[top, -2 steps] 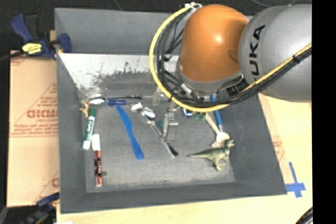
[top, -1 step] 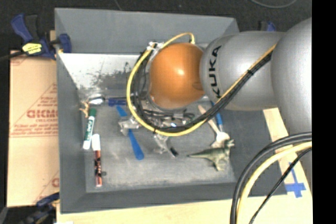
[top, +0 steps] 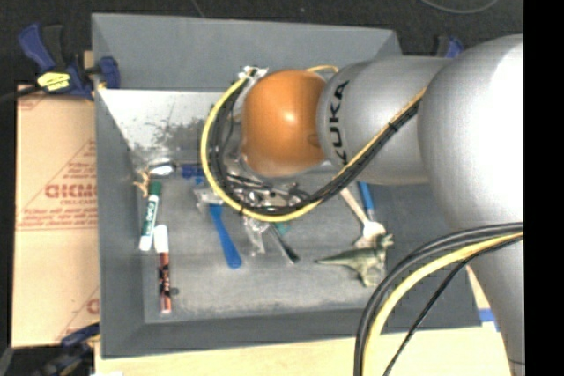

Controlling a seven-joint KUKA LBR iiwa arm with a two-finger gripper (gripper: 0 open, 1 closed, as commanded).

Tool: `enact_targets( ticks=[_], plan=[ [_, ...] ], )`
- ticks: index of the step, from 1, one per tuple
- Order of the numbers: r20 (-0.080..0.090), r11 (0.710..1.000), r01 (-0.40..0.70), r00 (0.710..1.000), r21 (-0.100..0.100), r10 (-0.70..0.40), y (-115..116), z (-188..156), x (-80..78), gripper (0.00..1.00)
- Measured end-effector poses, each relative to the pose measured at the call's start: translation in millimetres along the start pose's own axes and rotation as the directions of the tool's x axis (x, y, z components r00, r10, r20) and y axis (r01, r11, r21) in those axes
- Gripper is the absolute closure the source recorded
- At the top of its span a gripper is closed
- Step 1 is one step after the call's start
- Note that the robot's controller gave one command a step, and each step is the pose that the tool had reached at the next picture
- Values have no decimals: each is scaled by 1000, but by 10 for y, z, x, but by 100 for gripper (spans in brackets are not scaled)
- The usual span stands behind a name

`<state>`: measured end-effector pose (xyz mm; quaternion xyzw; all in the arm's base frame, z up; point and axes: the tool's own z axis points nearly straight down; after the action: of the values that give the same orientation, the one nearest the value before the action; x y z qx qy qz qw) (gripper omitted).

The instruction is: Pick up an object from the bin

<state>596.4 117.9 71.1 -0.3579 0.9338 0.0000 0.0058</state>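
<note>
Down in the middle of the grey metal bin (top: 264, 40), the silver arm (top: 397, 128) reaches in from the view's right. Its orange dome-shaped wrist cover (top: 280, 123) (ringed by looping yellow and black cables (top: 211, 163)) hides most of what sits beneath it. The gripper (top: 256, 235) pokes out below the cover, low over the bin floor. How far it stands open cannot be told, nor whether it has hold of anything.

Two things lie nearest to it. A long flat blue plastic stick (top: 226, 240) lies aslant just beside it toward the view's left. A thin dark green piece (top: 285, 244) lies just beside it toward the view's right, partly under the cables. Whether the gripper touches either of them cannot be told.

Well apart, near the bin's left wall in the view, a white marker with a green label and green cap (top: 150, 216) lies lengthwise. A slim red and black pen (top: 164, 279) lies just below it, and a small shiny round cap (top: 161, 165) sits near the marker's upper end.

Toward the view's right, a green toy dinosaur (top: 357, 260) lies on the floor. A white plastic spoon (top: 363, 220) lies just above the dinosaur, with a narrow blue strip (top: 366, 198) beside its handle.
</note>
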Motion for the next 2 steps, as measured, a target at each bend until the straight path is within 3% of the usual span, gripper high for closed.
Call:
enact_targets(
  ticks=[1, 2],
  plan=[
    [4, 719, 695, 719, 1, -695, 280, -10, -155, 0],
    [4, 1000, 8, 1000, 0, -8, -7, -14, -6, 0]
  ],
)
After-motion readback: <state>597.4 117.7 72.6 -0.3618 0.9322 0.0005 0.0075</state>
